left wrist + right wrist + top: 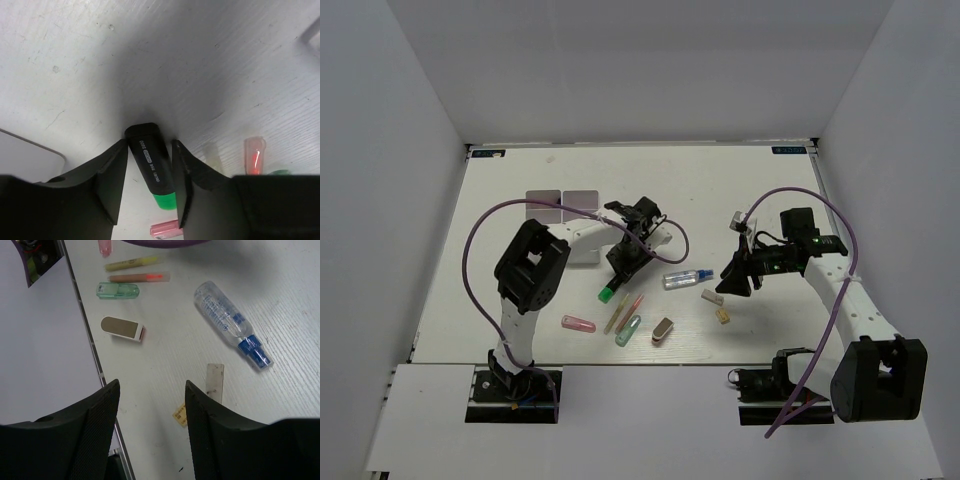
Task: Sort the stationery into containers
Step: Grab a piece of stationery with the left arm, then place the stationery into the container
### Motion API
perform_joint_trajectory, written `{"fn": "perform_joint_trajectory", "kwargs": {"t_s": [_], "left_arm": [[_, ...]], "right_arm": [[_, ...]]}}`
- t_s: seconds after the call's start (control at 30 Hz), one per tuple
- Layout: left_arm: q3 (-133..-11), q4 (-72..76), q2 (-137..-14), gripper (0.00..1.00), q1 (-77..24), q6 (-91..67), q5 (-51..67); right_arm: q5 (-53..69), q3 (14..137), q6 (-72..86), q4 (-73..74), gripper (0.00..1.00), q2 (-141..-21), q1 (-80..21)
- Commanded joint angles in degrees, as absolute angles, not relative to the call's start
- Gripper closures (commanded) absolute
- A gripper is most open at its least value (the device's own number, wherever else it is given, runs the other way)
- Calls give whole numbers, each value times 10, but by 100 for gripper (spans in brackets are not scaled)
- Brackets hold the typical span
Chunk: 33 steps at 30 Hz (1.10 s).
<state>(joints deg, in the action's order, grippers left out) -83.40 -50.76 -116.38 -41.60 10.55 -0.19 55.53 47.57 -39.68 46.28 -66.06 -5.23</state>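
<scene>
My left gripper (623, 268) (149, 145) is shut on the black barrel of the green highlighter (609, 293) (152, 167), at the table's middle. The white organizer box (584, 250) lies under the left arm, partly hidden; a corner shows in the left wrist view (27, 160). My right gripper (732, 283) (152, 390) is open and empty above the table. Beside it lie a tan block (712, 296) (215, 382) and a smaller tan block (723, 316) (181, 415). The clear blue-capped bottle (687, 278) (227, 322) lies between the grippers.
In front of the left gripper lie the pink capsule (578, 323), yellow pen (616, 316) (132, 262), pink pen (633, 302) (137, 277), teal tube (628, 330) (117, 290) and grey block (662, 330) (122, 329). Two grey patches (560, 203) are part of the box.
</scene>
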Motion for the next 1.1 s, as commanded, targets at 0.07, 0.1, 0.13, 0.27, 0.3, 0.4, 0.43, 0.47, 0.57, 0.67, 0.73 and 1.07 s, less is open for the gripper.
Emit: {"fn": "perform_joint_trajectory", "kwargs": {"t_s": [0.07, 0.1, 0.13, 0.27, 0.3, 0.4, 0.43, 0.47, 0.57, 0.67, 0.73, 1.07], "left_arm": [[-840, -511, -1179, 59, -421, 102, -17], [-839, -511, -1182, 64, -421, 100, -16], [-838, -512, -1185, 68, -421, 99, -13], [-843, -519, -1179, 96, -423, 91, -7], [-845, -519, -1165, 100, -423, 85, -6], [-851, -521, -1141, 100, -423, 76, -1], [-852, -518, -1106, 100, -423, 66, -1], [-853, -514, -1092, 100, -422, 63, 10], [-845, -493, -1002, 100, -415, 43, 39], [-817, -440, -919, 100, -386, 9, 48], [-782, -383, -886, 100, -342, -28, 47], [-628, -133, -740, 100, -192, -81, -180]], "right_arm": [[579, 502, -413, 480, 42, -655, -52], [580, 502, -414, 482, 42, -654, -52], [581, 502, -414, 484, 42, -652, -50], [581, 502, -415, 484, 42, -650, -50], [578, 503, -414, 485, 36, -650, -50], [574, 504, -401, 481, 10, -650, -50], [577, 504, -403, 483, 10, -650, -50], [577, 502, -403, 481, 10, -649, -50], [572, 504, -405, 482, 15, -648, -49], [573, 512, -412, 504, 100, -663, -51], [571, 527, -409, 516, 100, -674, -51], [566, 513, -392, 483, 9, -657, -51]]}}
